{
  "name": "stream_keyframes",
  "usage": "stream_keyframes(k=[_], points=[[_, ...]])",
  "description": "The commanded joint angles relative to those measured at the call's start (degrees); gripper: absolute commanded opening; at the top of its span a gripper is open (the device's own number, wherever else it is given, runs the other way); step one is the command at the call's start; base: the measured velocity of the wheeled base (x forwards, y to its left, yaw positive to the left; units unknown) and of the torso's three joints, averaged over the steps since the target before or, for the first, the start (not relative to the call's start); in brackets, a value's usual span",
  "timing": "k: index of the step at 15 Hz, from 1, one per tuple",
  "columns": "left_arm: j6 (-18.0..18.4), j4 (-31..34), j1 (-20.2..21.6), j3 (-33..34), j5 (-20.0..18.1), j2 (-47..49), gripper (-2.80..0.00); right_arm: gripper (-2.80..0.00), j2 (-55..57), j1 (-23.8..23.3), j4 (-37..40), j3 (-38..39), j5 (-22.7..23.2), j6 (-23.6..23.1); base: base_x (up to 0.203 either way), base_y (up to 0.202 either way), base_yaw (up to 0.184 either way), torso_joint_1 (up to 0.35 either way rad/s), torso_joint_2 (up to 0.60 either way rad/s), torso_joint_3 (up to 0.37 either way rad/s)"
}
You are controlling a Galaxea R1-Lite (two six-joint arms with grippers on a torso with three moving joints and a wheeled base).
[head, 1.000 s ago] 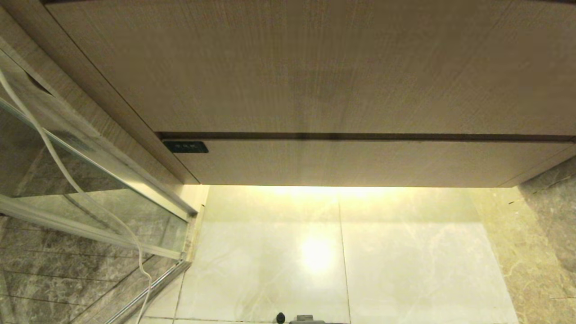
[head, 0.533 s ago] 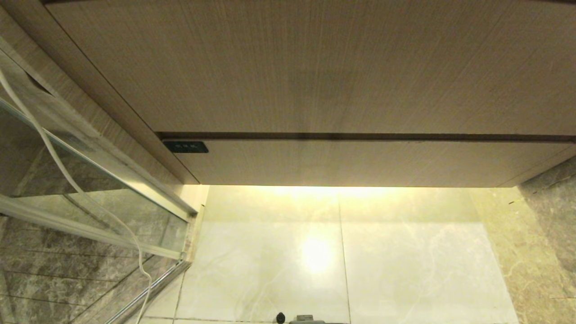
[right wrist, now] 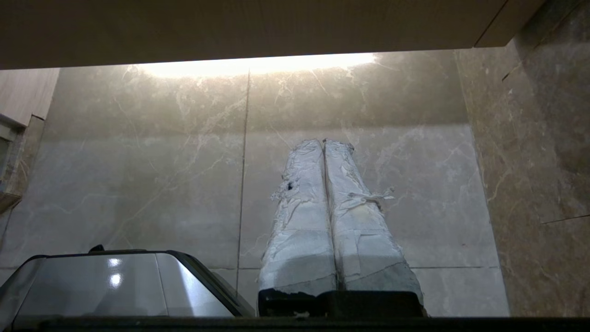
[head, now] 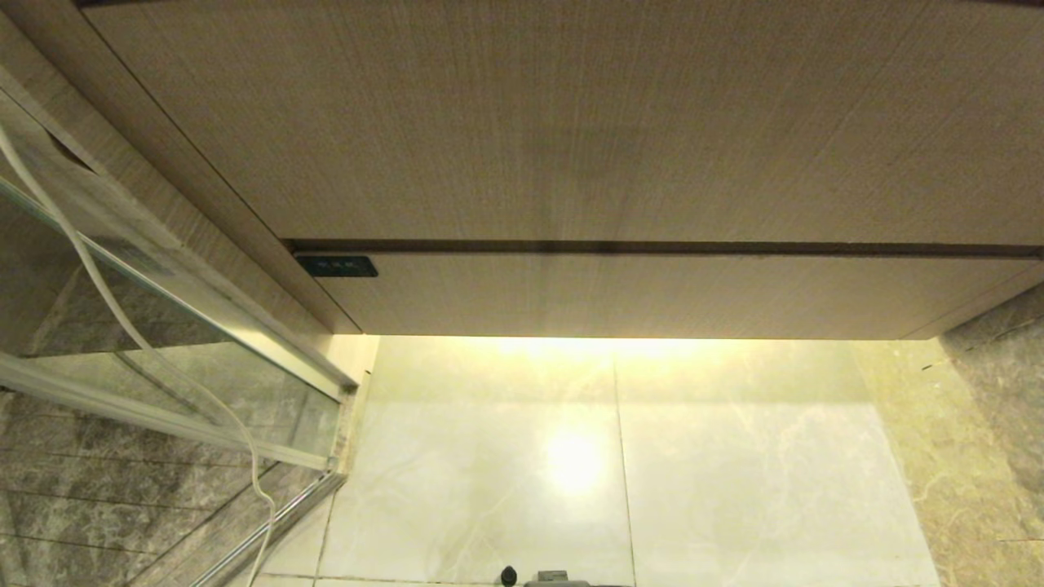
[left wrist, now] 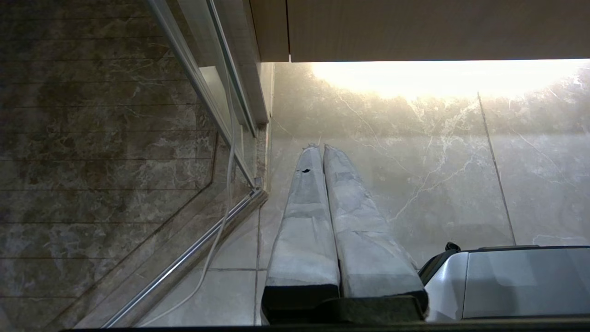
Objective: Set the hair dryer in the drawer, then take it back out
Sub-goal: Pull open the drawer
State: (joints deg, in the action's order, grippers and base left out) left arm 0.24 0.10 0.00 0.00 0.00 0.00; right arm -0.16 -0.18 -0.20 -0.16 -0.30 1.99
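- Head view shows neither arm, and the hair dryer appears in no picture, so its place relative to the jaws cannot be told.
- Left gripper (left wrist: 322,147) hangs low over the pale floor tiles (head: 734,489), jaws pressed together on nothing.
- Right gripper (right wrist: 323,142) hangs likewise, jaws together and empty.
- Beyond the floor, the drawer (head: 652,293) is shut under the taller wood panel (head: 530,122).
- A white cable (head: 122,326) trails by the glass door (head: 163,383) on the left.

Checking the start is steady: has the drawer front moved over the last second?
No. The drawer front sits shut, its top gap in the same place beside the dark switch plate.
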Motion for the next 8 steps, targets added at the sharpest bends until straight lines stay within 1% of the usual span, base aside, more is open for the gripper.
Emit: stream_keyframes(k=[1, 8], points=[[0.02, -0.01, 0.0, 0.07, 0.0, 0.0, -2.8, -2.8, -0.02, 0.01, -0.33, 0.16, -0.05, 0.03, 0.0, 0.0, 0.0, 0.0, 0.0, 0.0], [0.02, -0.01, 0.0, 0.0, 0.0, 0.0, -2.8, -2.8, -0.02, 0.01, -0.33, 0.16, -0.05, 0.03, 0.0, 0.0, 0.0, 0.0, 0.0, 0.0]])
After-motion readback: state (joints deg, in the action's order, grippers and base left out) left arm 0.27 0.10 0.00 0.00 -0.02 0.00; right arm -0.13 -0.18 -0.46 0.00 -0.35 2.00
